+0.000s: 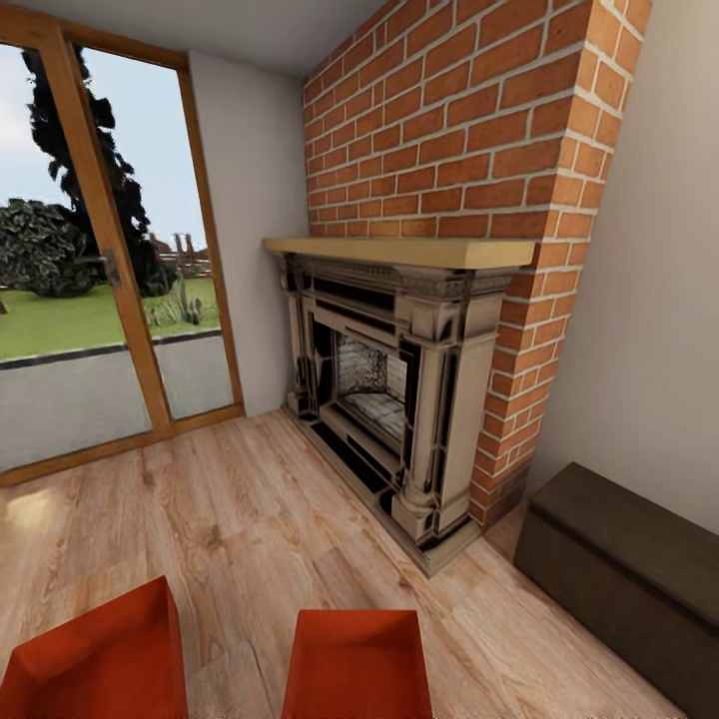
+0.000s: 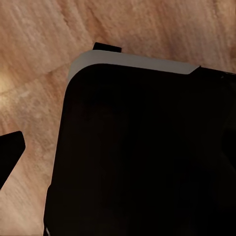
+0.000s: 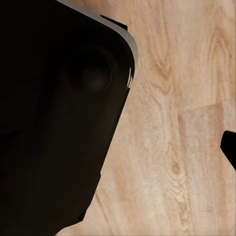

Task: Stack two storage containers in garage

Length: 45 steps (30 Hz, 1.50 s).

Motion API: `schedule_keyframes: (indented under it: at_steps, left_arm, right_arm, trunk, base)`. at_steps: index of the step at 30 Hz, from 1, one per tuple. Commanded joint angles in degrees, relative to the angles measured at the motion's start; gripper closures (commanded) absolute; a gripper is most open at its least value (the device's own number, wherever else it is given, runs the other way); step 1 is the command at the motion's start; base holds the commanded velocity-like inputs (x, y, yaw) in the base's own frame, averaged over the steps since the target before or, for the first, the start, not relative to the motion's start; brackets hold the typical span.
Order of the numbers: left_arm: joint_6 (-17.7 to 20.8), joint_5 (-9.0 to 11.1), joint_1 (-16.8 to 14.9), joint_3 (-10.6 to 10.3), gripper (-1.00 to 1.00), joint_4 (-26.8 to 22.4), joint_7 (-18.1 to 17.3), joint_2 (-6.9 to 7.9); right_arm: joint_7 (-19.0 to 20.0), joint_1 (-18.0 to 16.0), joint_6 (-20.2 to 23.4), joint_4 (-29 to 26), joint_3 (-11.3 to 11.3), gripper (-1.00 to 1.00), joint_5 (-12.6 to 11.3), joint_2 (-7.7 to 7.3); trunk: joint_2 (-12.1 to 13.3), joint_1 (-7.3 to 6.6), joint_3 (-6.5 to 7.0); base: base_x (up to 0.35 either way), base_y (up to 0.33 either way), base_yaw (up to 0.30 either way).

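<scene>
Two storage containers (image 1: 100, 654) (image 1: 357, 664) are sitting apart on the living-room plank floor (image 1: 250, 519), before the fireplace (image 1: 399, 389); a dark chest (image 1: 624, 564) is standing beside it. Gripper jaw states cannot be told.

plank floor (image 1: 250, 519), two orange bins (image 1: 100, 659), chest (image 1: 624, 569)

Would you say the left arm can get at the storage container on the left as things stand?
Probably not yet. The left container sits low on the plank floor at the head view's bottom edge, with nothing around it, but no arm shows near it there.
</scene>
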Motion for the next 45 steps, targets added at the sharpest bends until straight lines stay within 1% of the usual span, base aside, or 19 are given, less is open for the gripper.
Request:
schedule_keyframes:
  at_steps: [1, 45]
  left_arm:
    - [-0.11, 0.33, 0.00, -0.03, -1.00, -0.04, 0.06, -0.01]
    - [-0.12, 0.33, 0.02, 0.00, -1.00, -0.04, 0.06, -0.01]
  right_arm:
    - [-0.02, -0.06, -0.38, 0.18, 0.48, -1.00, -0.59, 0.03]
    - [-0.02, -0.06, -0.38, 0.18, 0.46, -1.00, -0.68, 0.03]
  trunk:
    - [-0.03, 0.00, -0.14]
    - [-0.03, 0.00, -3.72]
  base:
    - [0.000, 0.000, 0.000]
    - [0.000, 0.000, 0.000]
